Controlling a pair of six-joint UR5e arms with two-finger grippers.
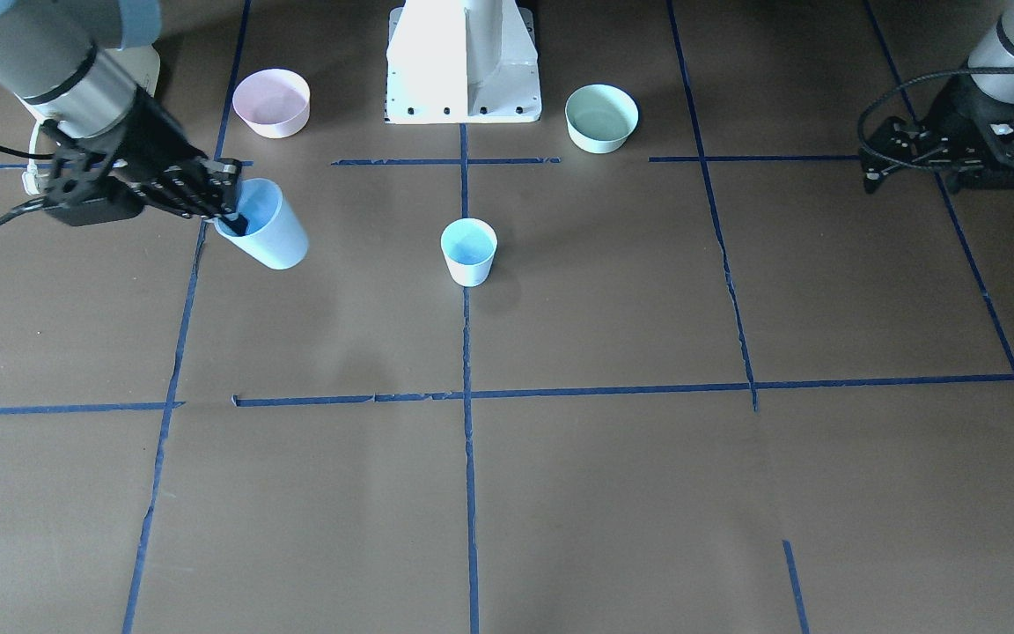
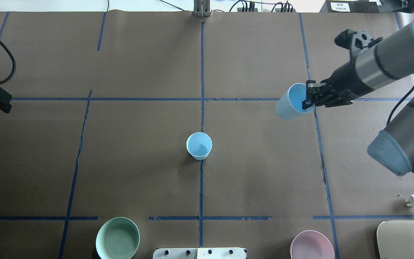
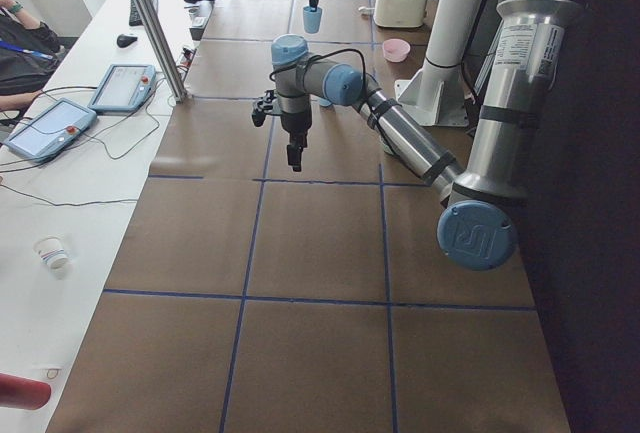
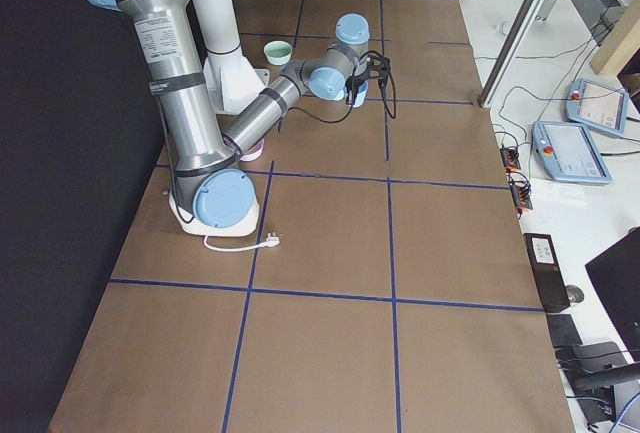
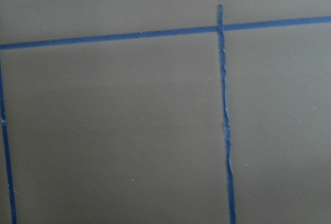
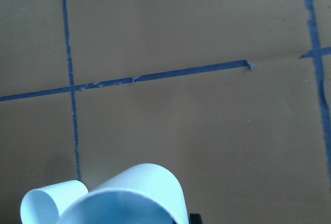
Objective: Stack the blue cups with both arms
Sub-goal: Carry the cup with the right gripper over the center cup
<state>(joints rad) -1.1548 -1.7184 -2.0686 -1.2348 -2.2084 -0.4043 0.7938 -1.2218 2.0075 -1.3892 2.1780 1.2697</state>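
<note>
**A:** Where are the two cups?

**B:** The standing cup [image 2: 199,145] is upright in the middle of the table [image 2: 138,162], mouth up, right on the centre tape line [image 2: 201,187]. The held cup [image 2: 288,104] is well apart from it, over on the robot's right side, in the right gripper [image 2: 309,99].

**A:** How does the gripper have it?

**B:** By the rim. One finger reaches inside the mouth and the other sits outside, so the two are pinched together on the thin wall. From the left end of the table, the cup seems to hang clear of the surface.

**A:** And the left gripper?

**B:** The left gripper [image 1: 890,158] is far off at the robot's left edge of the table, with no cup near it. Its fingers are wide apart.

**A:** How will these cups handle?

**B:** My guess is they are light, smooth plastic and not fragile, with a wall that gives a little under a pinch. The standing cup would slide or tip at a small nudge. The rim looks like the stiffest place to grip, and holding there leaves the tapered base free to drop into the other mouth. It likely has to come straight down, because an off-centre entry would push the lower cup over.
</note>
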